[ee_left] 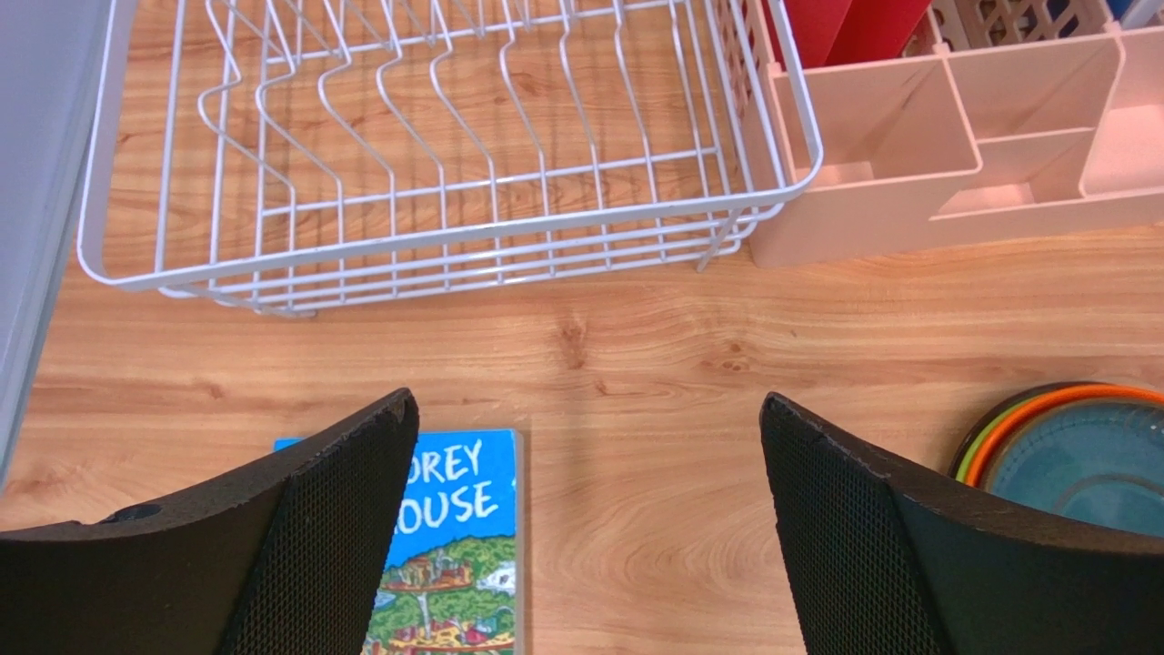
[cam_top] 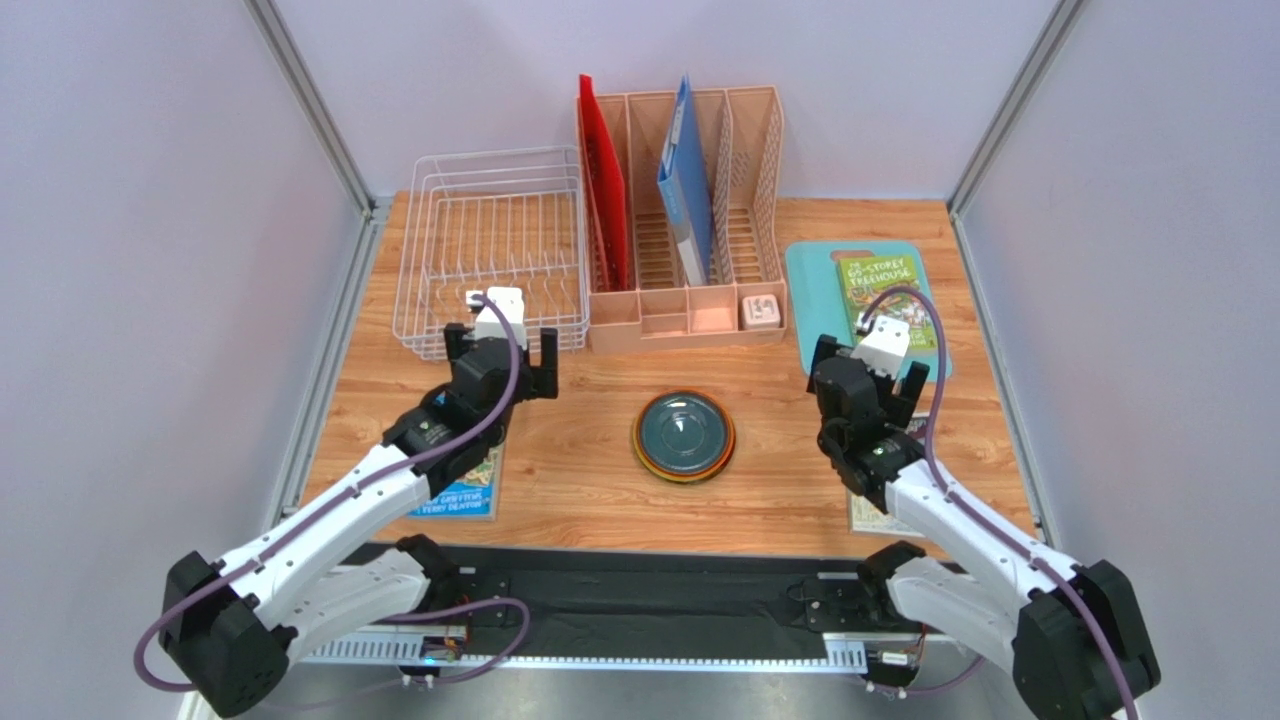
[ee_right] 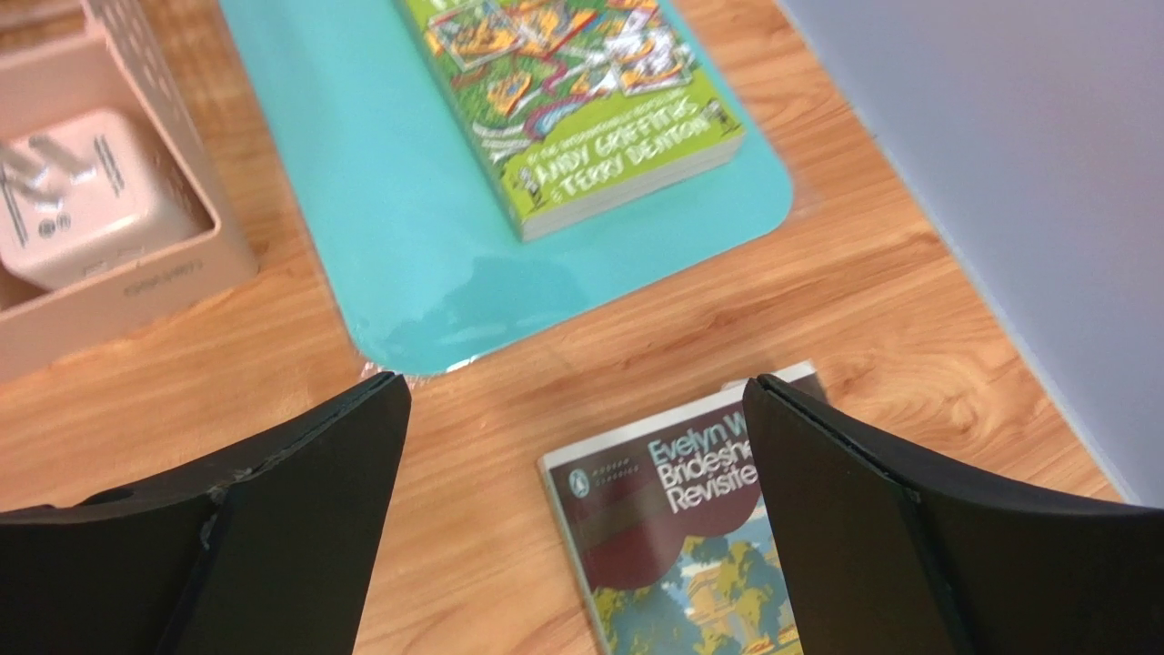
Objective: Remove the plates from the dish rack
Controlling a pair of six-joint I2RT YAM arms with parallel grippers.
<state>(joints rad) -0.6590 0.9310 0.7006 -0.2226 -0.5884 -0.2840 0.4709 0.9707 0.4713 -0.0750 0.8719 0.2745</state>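
Note:
The plates [cam_top: 684,434] lie stacked flat on the table's middle, dark grey-teal on top with orange, lime green and dark rims under it; the stack's edge shows in the left wrist view [ee_left: 1079,457]. The white wire dish rack [cam_top: 493,248] stands at the back left with no plates in it, also in the left wrist view [ee_left: 451,150]. My left gripper [cam_top: 511,365] is open and empty just in front of the rack [ee_left: 588,519]. My right gripper [cam_top: 869,375] is open and empty, right of the stack [ee_right: 574,519].
A peach file organizer [cam_top: 684,225] with a red folder and a blue folder stands beside the rack. A teal mat [cam_top: 812,293] with a green book [cam_top: 879,293] lies at the back right. A blue book [ee_left: 458,546] lies under my left gripper, another book [ee_right: 676,532] under my right.

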